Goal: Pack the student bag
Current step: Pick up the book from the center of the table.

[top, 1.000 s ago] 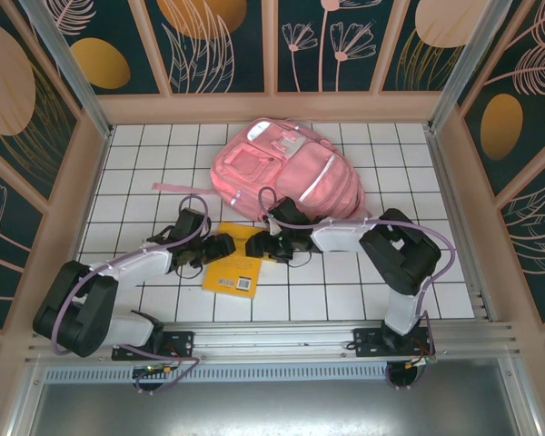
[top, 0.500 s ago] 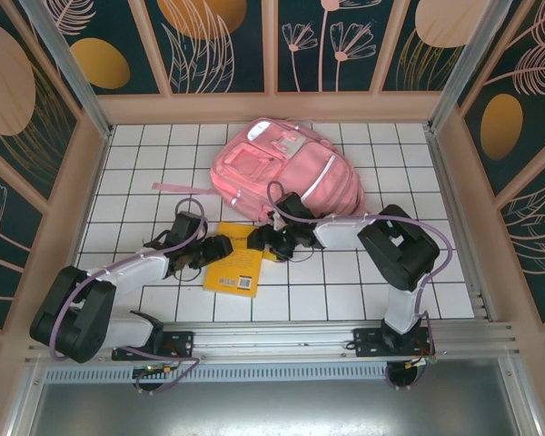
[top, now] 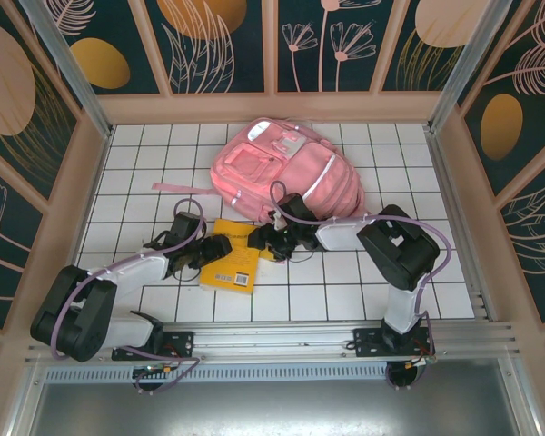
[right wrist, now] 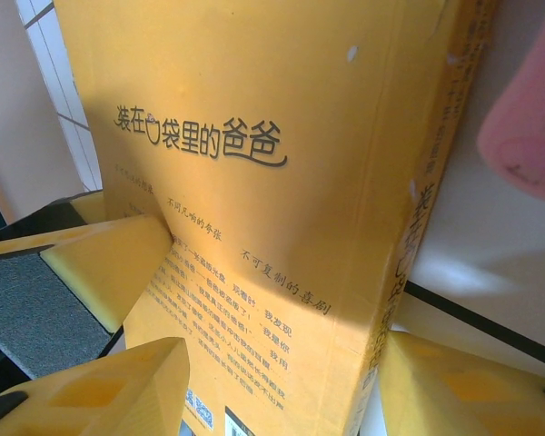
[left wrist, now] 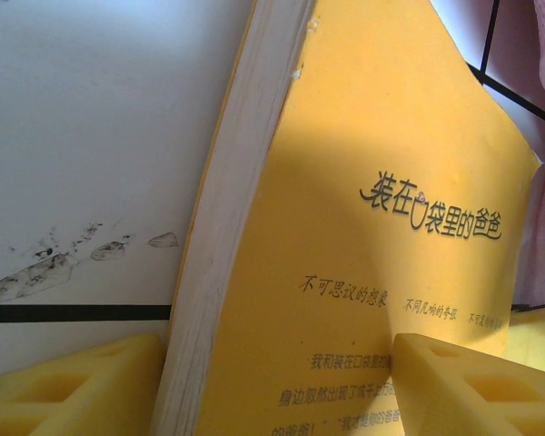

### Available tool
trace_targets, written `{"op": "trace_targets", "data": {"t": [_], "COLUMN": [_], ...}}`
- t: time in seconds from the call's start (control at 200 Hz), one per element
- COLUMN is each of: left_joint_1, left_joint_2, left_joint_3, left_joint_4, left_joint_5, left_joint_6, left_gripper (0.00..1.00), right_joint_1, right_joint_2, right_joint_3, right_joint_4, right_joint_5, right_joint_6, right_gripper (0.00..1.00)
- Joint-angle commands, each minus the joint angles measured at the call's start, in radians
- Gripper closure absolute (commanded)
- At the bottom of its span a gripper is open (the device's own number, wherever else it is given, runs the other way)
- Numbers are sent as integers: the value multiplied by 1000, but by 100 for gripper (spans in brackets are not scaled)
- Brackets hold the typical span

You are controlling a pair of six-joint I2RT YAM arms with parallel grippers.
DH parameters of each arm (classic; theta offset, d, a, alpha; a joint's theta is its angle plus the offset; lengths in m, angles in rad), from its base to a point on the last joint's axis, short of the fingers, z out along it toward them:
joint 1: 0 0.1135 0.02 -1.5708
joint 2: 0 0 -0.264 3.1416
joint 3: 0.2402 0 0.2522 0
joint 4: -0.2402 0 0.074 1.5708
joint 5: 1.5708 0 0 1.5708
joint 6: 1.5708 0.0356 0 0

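Book (top: 236, 265) on the bench, left fingers (left wrist: 73, 386) and right fingers (right wrist: 118, 386) straddling it, clamp unclear; uneven squeeze could drop it short of the bag (top: 286, 173).

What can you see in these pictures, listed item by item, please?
student bag: one, pink with white pocket panels, lying at the far middle of the table.
strap: one, pink, stretched out flat to the left of the bag.
book: one, yellow with dark Chinese print, just in front of the bag, between the two grippers.
table: one, white tiles with dark grid lines, under everything.
wall panels: several, dark with peach floral prints, around the table.
left gripper: one, yellow fingers, either side of the book's page edge; grip unclear.
right gripper: one, yellow fingers, either side of the book's spine edge; grip unclear.
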Motion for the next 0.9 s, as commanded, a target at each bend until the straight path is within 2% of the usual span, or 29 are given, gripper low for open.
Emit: {"op": "trace_targets", "data": {"t": [0.0,0.21,0.425,0.551,0.686,0.896], "left_joint_1": [-39,-38,-39,-38,-39,-38], "left_joint_2": [46,30,-59,-113,-149,-188], "left_joint_3": [-41,-52,-36,-14,15,42], "left_joint_4": [44,120,163,138,83,59], "left_joint_5": [235,318,383,386,372,375], "left_joint_6": [-23,-53,-126,-140,-122,-137], "left_gripper": [33,34,58,68,68,68], "right_joint_1": [47,46,46,46,43,20], "right_joint_2": [-41,-3,21,29,22,-25], "right_joint_3": [27,27,74,76,70,33], "right_joint_4": [216,262,137,105,78,31], "right_joint_5": [-125,-139,-75,-58,-39,9], "right_joint_6": [-9,11,-63,-81,-102,-126], "right_gripper": [44,44,43,44,43,35]}}
